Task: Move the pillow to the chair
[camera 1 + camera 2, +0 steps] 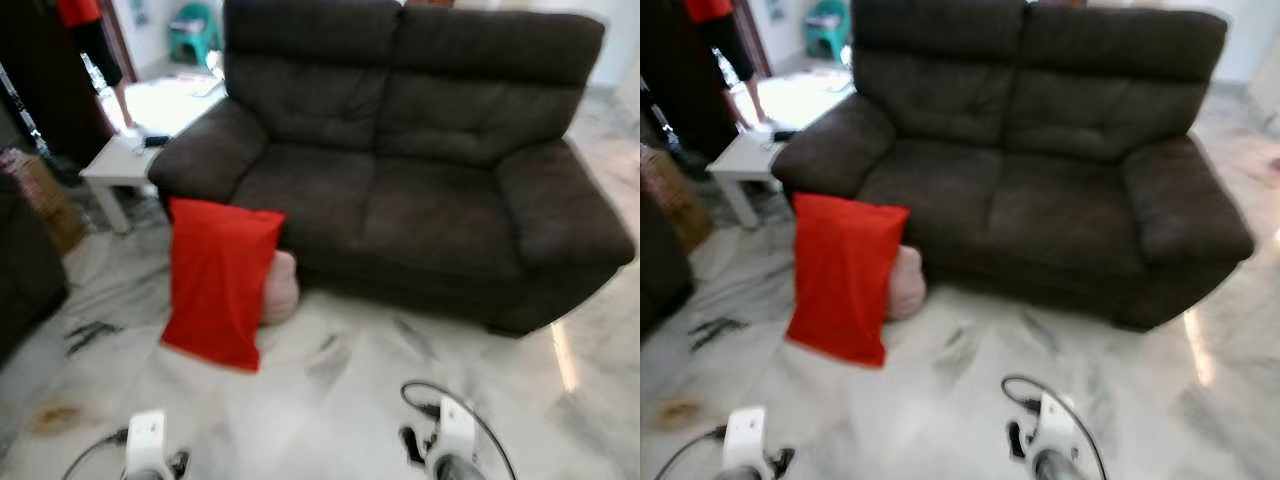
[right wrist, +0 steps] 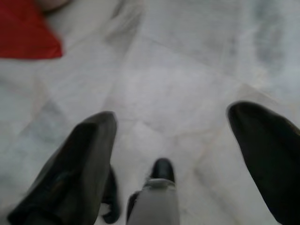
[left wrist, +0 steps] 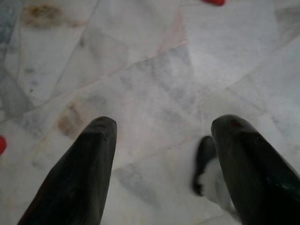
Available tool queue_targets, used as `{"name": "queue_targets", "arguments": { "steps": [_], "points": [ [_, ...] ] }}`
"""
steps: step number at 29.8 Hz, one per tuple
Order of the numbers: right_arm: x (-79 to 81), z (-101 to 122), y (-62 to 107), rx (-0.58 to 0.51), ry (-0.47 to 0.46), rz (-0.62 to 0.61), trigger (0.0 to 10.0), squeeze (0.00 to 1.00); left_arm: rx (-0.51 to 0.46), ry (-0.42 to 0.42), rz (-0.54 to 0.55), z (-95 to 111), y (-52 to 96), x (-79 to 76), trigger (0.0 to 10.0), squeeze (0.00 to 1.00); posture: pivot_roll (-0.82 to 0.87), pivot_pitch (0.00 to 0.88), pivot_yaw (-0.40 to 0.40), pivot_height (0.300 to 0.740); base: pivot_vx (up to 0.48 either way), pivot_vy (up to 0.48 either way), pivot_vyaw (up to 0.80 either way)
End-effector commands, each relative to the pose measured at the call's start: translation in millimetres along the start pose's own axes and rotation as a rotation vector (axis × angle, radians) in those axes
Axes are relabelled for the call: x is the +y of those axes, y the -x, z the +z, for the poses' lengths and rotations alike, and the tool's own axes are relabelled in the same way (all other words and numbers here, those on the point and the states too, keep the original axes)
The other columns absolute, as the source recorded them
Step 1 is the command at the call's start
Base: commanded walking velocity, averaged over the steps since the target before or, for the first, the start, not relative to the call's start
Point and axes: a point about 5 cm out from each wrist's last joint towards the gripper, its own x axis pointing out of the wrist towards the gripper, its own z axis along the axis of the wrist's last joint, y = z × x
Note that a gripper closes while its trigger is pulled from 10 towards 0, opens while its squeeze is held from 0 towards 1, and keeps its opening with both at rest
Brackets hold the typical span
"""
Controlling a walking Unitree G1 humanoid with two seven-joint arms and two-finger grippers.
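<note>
Bright red pillow [image 1: 219, 280] in plain sight: a smooth, rectangular cushion in a solid red cover, and no label or writing can be read on it. It stands on end on the pale marble floor [image 1: 330, 400], long axis running up and down, top edge leaning against the front of the dark brown sofa [image 1: 400, 170] at the sofa's left-arm end. Its lower corner rests on the floor, kicked out slightly from the sofa. Tucked between pillow and sofa base is a pale pink cushion [image 1: 282, 287], touching both. A small white desk [image 1: 118, 170] sits beside the sofa's left arm.

Left gripper [image 3: 159, 136] hangs low above bare marble, fingers spread wide, nothing between them. Right gripper [image 2: 173, 136] is likewise wide apart and empty over the floor, the pillow's red corner showing well in front of it.
</note>
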Motion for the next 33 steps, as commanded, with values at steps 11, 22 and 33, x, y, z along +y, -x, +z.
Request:
{"name": "queue_targets", "arguments": {
  "steps": [11, 22, 33],
  "points": [
    [5.6, 5.2, -1.4, -0.008, -0.01, 0.009, 10.0, 0.0, -0.018, 0.007, 0.03, 3.2, -0.2, 4.5, 10.0, 0.0, -0.01, 0.0, -0.041, 0.74, 0.0, 0.099, 0.12],
    [5.9, 5.2, -1.3, -0.015, -0.029, 0.011, 10.0, 0.0, -0.005, 0.007, 0.036, 1.8, -0.1, 4.8, 10.0, 0.0, -0.01, 0.0, -0.039, 0.74, 0.0, 0.0, 0.0],
    [6.9, 4.8, -1.2, -0.013, -0.015, 0.029, 10.0, 0.0, -0.003, 0.009, 0.045, 1.1, 0.0, 6.0, 10.0, 0.0, -0.01, 0.0, -0.04, 0.74, 0.11, 0.0, 0.4]
  ]
}}
